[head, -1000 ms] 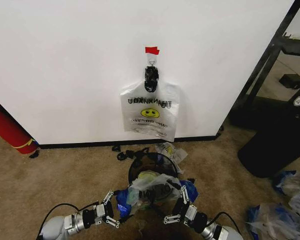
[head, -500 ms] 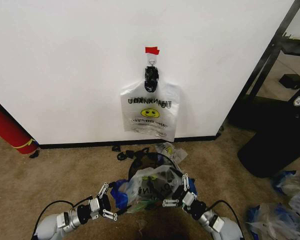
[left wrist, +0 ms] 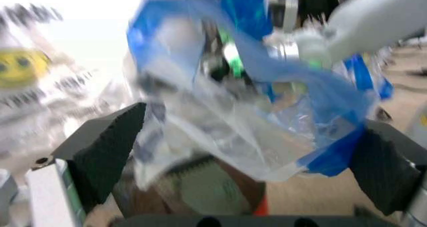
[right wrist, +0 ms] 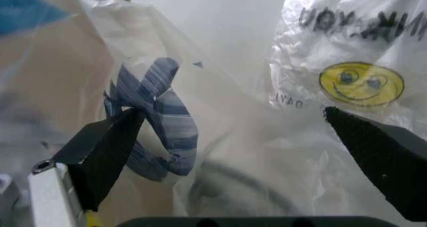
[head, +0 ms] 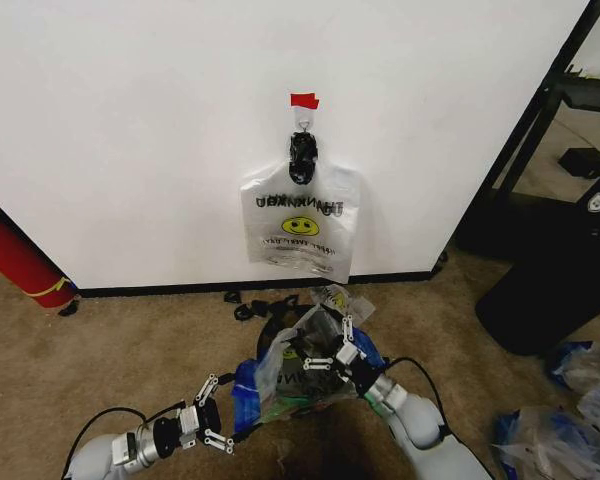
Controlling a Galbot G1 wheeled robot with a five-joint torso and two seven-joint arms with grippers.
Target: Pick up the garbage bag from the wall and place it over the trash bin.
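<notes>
In the head view, the garbage bag (head: 302,372) is seen at lower centre, draped over the trash bin (head: 298,322), whose dark rim shows just behind it. The right hand (head: 330,352) is laid on the bag's top, nearer the bin; the left hand (head: 217,422) is set at its blue lower-left corner. A like smiley bag (head: 300,222) is hung on the wall (head: 130,120) above.

In the left wrist view, the left hand's fingers (left wrist: 107,152) are spread, with blurred plastic bunched between them.

In the right wrist view, the right hand's fingers (right wrist: 107,152) are likewise spread; a blue handle patch (right wrist: 163,122) lies beside one. The bin's mouth is hidden by plastic.
</notes>
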